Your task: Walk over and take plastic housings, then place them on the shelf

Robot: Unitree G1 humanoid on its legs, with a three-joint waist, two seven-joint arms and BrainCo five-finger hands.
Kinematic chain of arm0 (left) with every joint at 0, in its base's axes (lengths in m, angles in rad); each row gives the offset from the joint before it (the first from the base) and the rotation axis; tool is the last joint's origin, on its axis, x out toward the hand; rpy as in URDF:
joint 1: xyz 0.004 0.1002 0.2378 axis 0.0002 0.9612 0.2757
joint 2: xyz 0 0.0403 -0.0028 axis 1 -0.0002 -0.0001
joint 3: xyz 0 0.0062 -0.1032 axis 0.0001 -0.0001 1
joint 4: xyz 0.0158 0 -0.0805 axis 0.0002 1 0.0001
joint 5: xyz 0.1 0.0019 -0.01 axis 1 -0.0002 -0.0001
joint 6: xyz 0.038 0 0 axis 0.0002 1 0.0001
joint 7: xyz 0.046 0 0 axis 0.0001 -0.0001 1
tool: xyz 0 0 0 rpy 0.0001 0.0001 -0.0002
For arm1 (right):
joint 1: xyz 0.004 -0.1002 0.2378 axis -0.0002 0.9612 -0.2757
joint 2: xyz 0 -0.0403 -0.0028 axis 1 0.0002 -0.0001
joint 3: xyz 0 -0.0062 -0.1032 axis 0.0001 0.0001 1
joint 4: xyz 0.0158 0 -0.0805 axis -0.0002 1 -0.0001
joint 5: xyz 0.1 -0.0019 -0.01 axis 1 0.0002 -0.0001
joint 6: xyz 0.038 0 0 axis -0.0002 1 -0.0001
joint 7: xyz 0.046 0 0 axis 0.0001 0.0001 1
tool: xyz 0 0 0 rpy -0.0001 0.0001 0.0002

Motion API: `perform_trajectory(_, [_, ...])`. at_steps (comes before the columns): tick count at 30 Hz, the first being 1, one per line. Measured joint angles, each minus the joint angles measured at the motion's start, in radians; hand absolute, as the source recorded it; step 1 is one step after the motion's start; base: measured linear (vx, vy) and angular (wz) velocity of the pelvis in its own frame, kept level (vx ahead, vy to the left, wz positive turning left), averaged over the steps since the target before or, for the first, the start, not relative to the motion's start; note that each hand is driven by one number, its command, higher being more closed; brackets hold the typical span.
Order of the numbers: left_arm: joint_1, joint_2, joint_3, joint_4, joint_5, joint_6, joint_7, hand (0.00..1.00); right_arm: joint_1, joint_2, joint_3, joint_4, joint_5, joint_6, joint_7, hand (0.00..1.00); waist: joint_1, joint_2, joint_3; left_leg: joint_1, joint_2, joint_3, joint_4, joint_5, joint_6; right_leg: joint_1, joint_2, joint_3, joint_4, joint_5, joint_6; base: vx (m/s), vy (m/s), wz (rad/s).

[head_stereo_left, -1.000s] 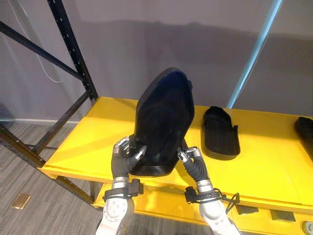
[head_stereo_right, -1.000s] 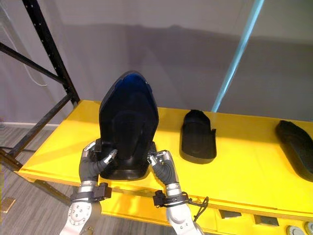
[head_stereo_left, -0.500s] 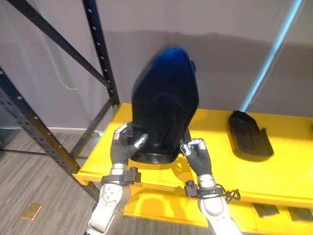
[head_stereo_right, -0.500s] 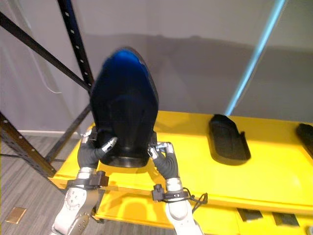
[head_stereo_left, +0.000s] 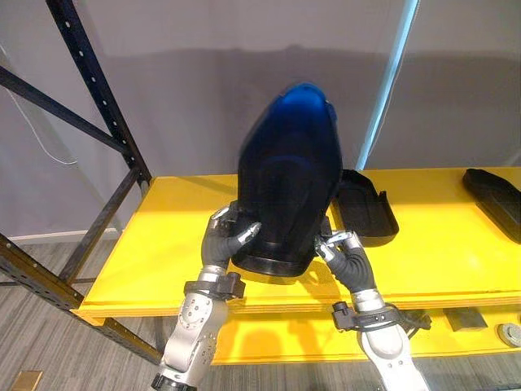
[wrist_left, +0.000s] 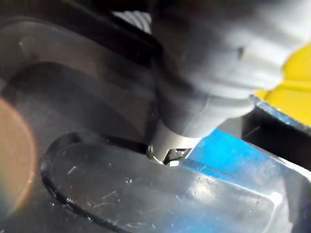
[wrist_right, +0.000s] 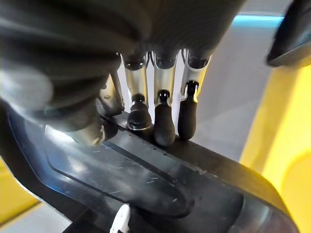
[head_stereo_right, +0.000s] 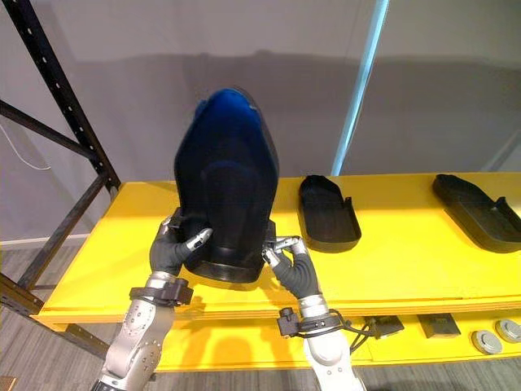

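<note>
Item: housing [head_stereo_left: 286,183] — upright, above shelf [head_stereo_left: 163,236] front, lower rim clamped by my left hand [head_stereo_left: 230,242] and right hand [head_stereo_left: 348,259], left fingers curled round it, right fingers straight against it. Risk: top-heavy, gripped low — I judge it may tip or slip on set-down.

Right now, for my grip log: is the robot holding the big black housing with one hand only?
No: the left hand and the right hand both clasp the lower end of the upright black housing.
</note>
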Motion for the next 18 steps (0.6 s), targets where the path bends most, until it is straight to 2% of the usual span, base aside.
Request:
perform_trajectory(8, [-0.042, -0.026, 0.056, 0.036, 0.056, 0.004, -0.004, 1.00, -0.015, 0.078, 0.000, 0.050, 0.040, 0.001, 0.015, 0.00, 0.002, 0.002, 0.035, -0.001, 0.001, 0.033, 0.000, -0.003, -0.004, -0.026, 0.005, 0.040, -0.006, 0.006, -0.004, -0.01, 0.008, -0.12])
perform_trajectory(13, [-0.063, -0.047, 0.092, 0.037, 0.055, 0.003, 0.009, 1.00, -0.095, 0.081, 0.000, 0.090, 0.050, 0.001, 0.018, 0.00, 0.005, 0.005, 0.047, -0.005, 0.001, 0.043, 0.003, -0.003, -0.004, -0.032, 0.006, 0.046, -0.014, 0.010, -0.005, 0.01, 0.005, -0.04])
perform_trajectory(15, [-0.074, -0.057, 0.112, 0.037, 0.052, 0.001, 0.011, 1.00, -0.143, 0.069, 0.000, 0.113, 0.093, 0.001, 0.033, 0.00, 0.008, 0.009, 0.050, -0.005, 0.001, 0.042, 0.004, -0.003, -0.004, -0.030, 0.006, 0.045, -0.015, 0.010, -0.005, 0.00, 0.000, 0.00])
perform_trajectory(18, [-0.093, -0.057, 0.121, 0.043, 0.045, -0.017, 0.012, 1.00, -0.198, 0.038, 0.000, 0.145, 0.284, 0.001, 0.086, 0.00, 0.019, 0.015, 0.053, -0.002, 0.001, 0.033, 0.004, -0.003, -0.004, -0.021, 0.006, 0.039, -0.016, 0.010, -0.005, -0.01, 0.008, 0.08])
